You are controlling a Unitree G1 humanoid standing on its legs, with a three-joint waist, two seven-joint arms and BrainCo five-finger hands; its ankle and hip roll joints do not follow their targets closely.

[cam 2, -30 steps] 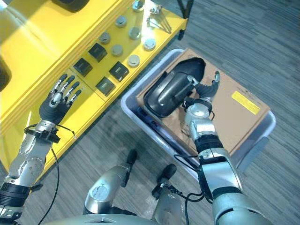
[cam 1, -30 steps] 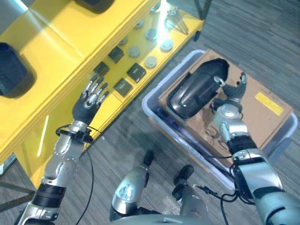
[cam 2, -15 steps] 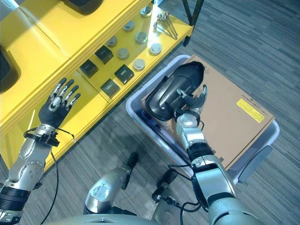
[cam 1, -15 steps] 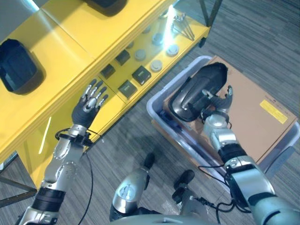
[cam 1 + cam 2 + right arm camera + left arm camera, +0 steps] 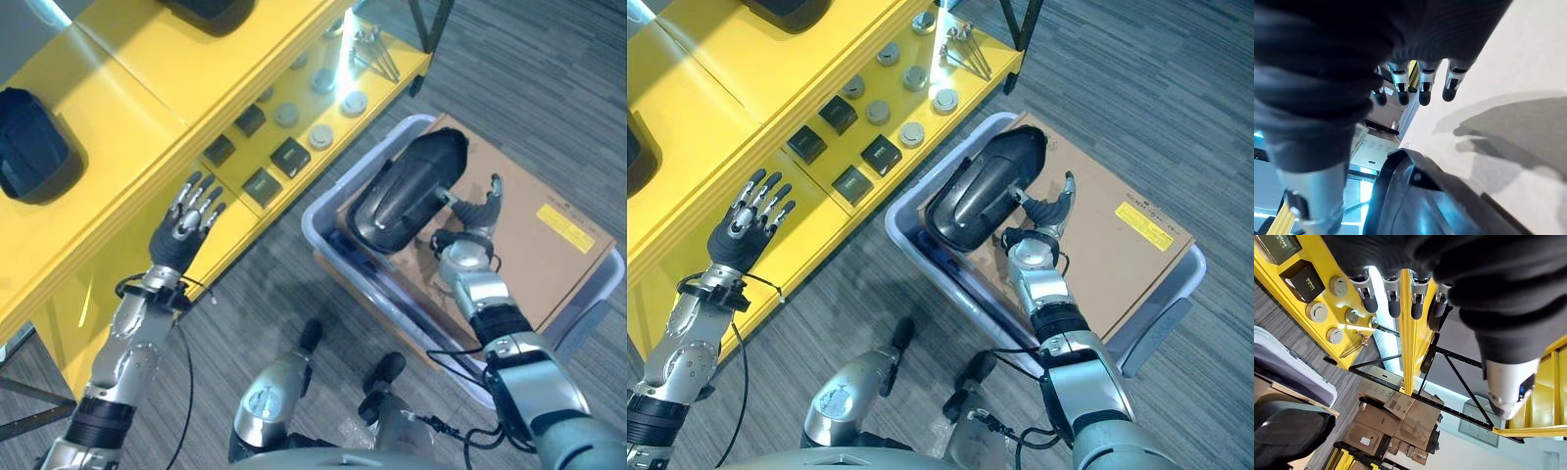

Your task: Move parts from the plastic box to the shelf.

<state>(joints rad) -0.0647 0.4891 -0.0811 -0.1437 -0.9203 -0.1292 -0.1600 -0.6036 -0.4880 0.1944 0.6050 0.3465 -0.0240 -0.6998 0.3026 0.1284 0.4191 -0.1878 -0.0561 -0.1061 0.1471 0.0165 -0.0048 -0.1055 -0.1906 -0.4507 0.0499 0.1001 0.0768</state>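
Black, the large part (image 5: 407, 192) lies unlifted in the plastic box (image 5: 323, 201), right hand (image 5: 468, 223) splayed beside it, left hand (image 5: 184, 225) open by the shelf (image 5: 127, 98).

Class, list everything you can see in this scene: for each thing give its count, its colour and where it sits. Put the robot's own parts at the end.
Shelf: one, yellow, on the robot's left.
Large parts on shelf: two in view, black, on the upper tier.
Square blocks: four, dark, on the lower tier.
Round discs: several, grey, beside the blocks.
Metal rods: a small bunch, silver, at the shelf's far end.
Plastic box: one, pale grey-blue, on the floor.
Cardboard sheet: one, brown, in the box.
Curved part: one, black, on the cardboard.
Left hand: open, by the shelf.
Right hand: open, beside the curved part.
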